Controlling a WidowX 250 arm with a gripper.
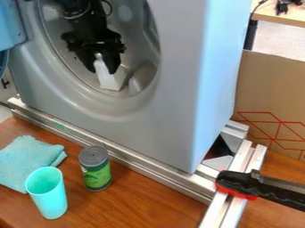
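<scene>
The black gripper (102, 71) was seen inside the round opening of the grey washing machine (173, 120), hung down from the far side of the scene. A white bottle-like object (109, 81) was framed between its fingers, which were set narrowly apart at the slim upper part; it seemed to be held there, though the contact itself was partly hidden. The object was placed low in the opening, close to the drum's near inner wall, and whether that wall was touched could not be told. It was judged to be light, fairly stiff plastic, smooth enough to slip if pinched loosely, and not very fragile. The slim upper part was judged the best place for it to be gripped, with the broader body left free below. Its long axis was tilted a little off upright, the narrow end pointed up and slightly left, the broad end down and to the right. The blue door (10, 26) was swung open at the left. Metal rails (140, 165) were laid along the machine's foot, and a black and red clamp (238, 183) was set across them at the right. On the wooden surface (152, 202), a folded cloth (25, 159), a turquoise cup (52, 202) and a green can (97, 174) were grouped at the near left.
</scene>
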